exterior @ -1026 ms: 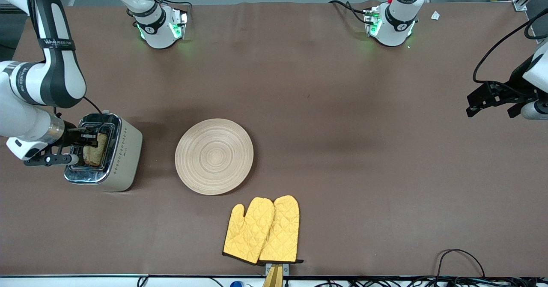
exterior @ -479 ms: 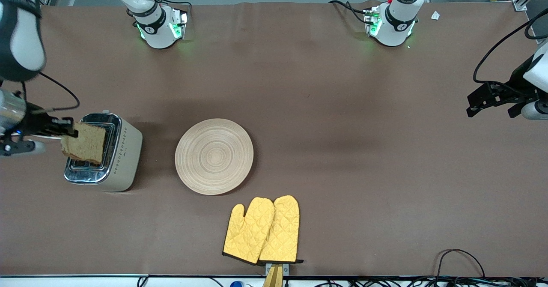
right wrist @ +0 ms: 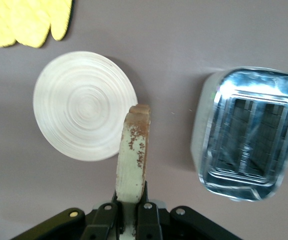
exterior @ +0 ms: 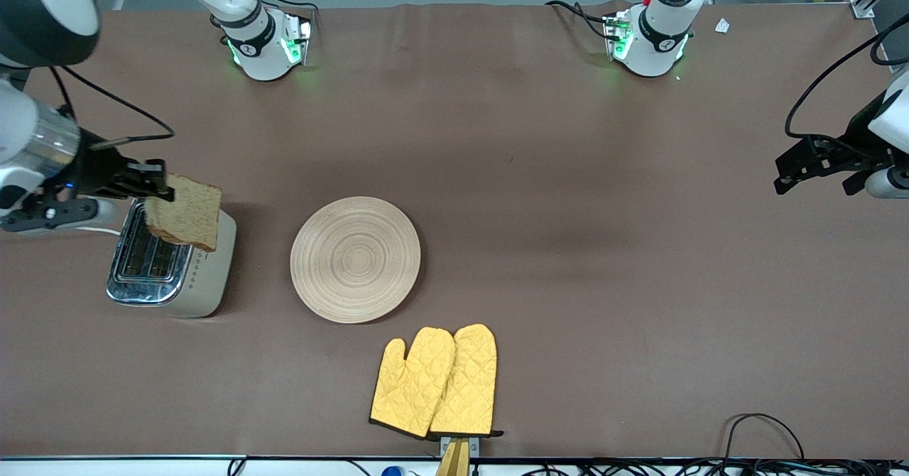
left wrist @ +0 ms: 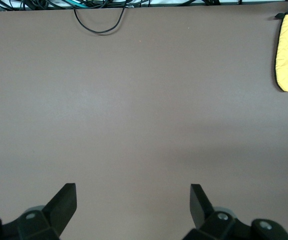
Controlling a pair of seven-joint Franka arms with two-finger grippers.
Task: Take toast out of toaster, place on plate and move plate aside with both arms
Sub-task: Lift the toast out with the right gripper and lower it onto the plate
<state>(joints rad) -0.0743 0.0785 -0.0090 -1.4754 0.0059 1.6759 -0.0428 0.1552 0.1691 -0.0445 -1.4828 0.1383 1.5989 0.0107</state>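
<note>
I'm watching the bare table (exterior: 568, 177) lying between the plate (exterior: 355, 259) and my waiting left gripper (left wrist: 133, 200), jaws spread wide at its own end. The toaster (exterior: 170, 270) is sitting beside the plate, oven mitts (exterior: 434, 381) nearer the camera. My right gripper (exterior: 153, 188) is pinching the toast (exterior: 186, 213) over the toaster; its fingertips are showing at the toast's edge.

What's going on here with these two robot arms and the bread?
The right gripper is shut on the toast and holds it in the air over the toaster, whose slots are empty. The plate lies bare beside the toaster. The left gripper waits open over the table's other end.
</note>
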